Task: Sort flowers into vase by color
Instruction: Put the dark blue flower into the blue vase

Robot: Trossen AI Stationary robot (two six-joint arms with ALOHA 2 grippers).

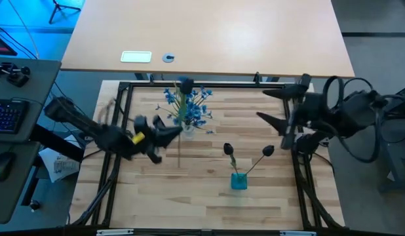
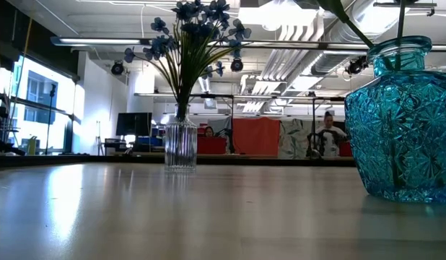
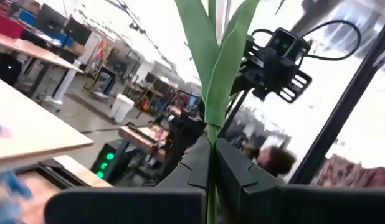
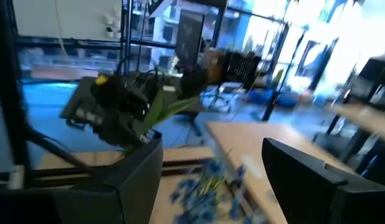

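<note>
— Where's my left gripper (image 1: 168, 131)?

— Beside the clear vase (image 2: 180, 146) of blue flowers (image 1: 187, 103), fingers clamped on a green stem (image 3: 212, 93).

— And my right gripper (image 1: 276, 108)?

— Raised at the table's right, fingers apart. 2 dark buds (image 1: 229, 150) stand in the teal vase (image 1: 238, 181).

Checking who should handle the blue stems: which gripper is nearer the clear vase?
Left. The left gripper sits right beside the clear vase, gripping a green stem; the right gripper waits farther off.

Blue blossoms, dark buds, teal glass

Bright-blue blossoms (image 1: 187, 103) on green stalks fill a clear ribbed vase (image 2: 180, 146); near-black buds (image 1: 229, 150) rise from a teal, star-cut patterned vase (image 2: 400, 123) on the pale wood-grain desk (image 1: 209, 190).
</note>
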